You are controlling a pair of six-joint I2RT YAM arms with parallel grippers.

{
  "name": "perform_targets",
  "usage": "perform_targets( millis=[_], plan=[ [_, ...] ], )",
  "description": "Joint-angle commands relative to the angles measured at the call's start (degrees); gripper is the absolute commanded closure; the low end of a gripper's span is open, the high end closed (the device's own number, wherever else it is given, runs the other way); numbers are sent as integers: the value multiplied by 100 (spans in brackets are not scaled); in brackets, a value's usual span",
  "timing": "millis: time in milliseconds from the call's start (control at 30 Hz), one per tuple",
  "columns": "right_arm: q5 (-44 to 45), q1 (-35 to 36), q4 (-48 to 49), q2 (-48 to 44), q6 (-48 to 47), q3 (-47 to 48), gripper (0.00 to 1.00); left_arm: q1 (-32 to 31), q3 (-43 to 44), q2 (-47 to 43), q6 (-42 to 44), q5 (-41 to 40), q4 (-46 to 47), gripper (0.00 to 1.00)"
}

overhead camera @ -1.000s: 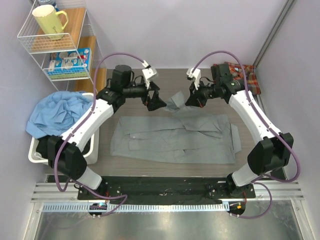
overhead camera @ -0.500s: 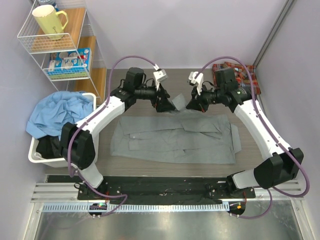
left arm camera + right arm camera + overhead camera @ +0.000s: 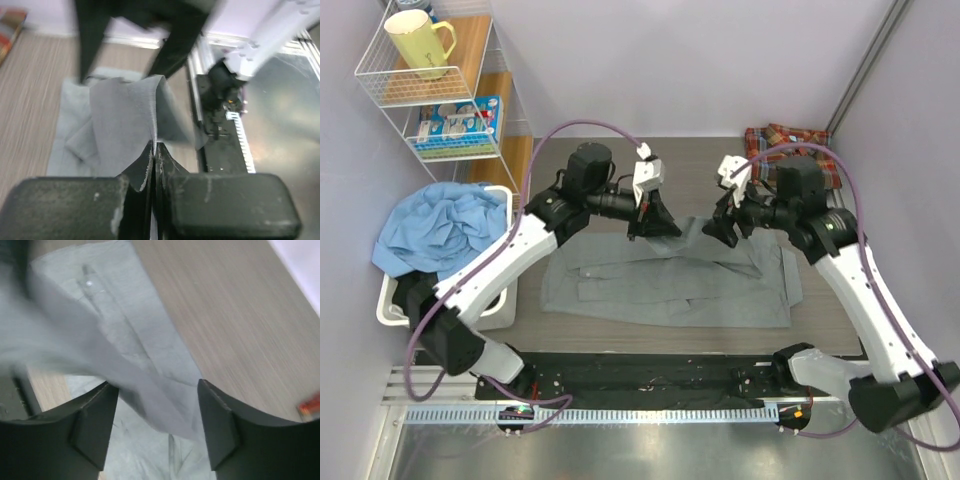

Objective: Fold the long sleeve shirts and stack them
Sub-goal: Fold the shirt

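- Here the left pincer (image 3: 655, 222) is clenched on a raised fold of the grey shirt (image 3: 670, 285), the cloth nipped between its two closed fingers in the left wrist view.
- The nipped fold stands up off the rest of the garment, near the shirt's far edge and about midway across it.
- The right pincer (image 3: 723, 228) hangs near the left one, over the same far edge, released: its fingers (image 3: 95, 420) stand well apart in the right wrist view.
- Grey cloth fills the gap behind those parted fingers, but the picture is blurred and it cannot be told whether any of it touches them.
- The grey shirt otherwise lies spread across the middle of the wood-grain worktop (image 3: 685, 175), with cloth folded in over its body, between the two arms.
- The plaid shirt (image 3: 790, 142), red, orange and blue, lies folded at the far right corner of the worktop, well apart from the grey one and beyond the right arm.
- At the left edge a white bin (image 3: 386, 300) holds a rumpled blue cloth (image 3: 430, 225) that spills over its rim.
- Behind the bin a wire shelf (image 3: 470, 45) stands against the wall, a yellow mug (image 3: 415, 45) on its top level and a printed box (image 3: 455, 120) below.
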Motion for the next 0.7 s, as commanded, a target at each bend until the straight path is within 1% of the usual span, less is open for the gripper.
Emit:
perform_targets(
  millis=[0,67,133,167,300,333,367,400,433,533,633,667],
  plan=[
    [1348,0,692,-964,461,-465,21,-617,-2,-835,1196,-136,-1191,100],
    [1823,-44,780,-1288,549,-546,17,-959,-28,-933,1644,-304,-1665,100],
    [2096,-88,816,-1465,628,-634,11,-1162,-98,-1038,1821,-567,-1834,100],
    [2202,-97,859,-1545,672,-669,9,-1364,-116,-1065,1892,-656,-1913,100],
    [2607,-123,834,-1878,717,-888,6,-1638,-239,-1135,1954,-815,-2028,100],
    [2651,-123,833,-1940,708,-932,6,-1655,-309,-1179,1989,-858,-2089,100],
    [2678,-123,807,-1993,664,-985,5,-1656,-318,-1205,2111,-841,-2420,100],
    [2713,-123,772,-2046,638,-1072,5,-1647,-301,-1232,2530,-789,-2659,100],
    [2756,-123,755,-2133,638,-1126,5,-1655,-327,-1267,2656,-754,-2835,100],
    [2556,-123,605,-2073,672,-1284,5,-1752,-441,-1399,2745,-578,-3065,100],
    [2292,-123,596,-1845,708,-1512,10,-2077,-476,-1338,3052,-744,-3250,100],
    [2056,-123,614,-1592,682,-1591,13,-2130,-537,-1250,3053,-884,-3215,100]
  ],
)
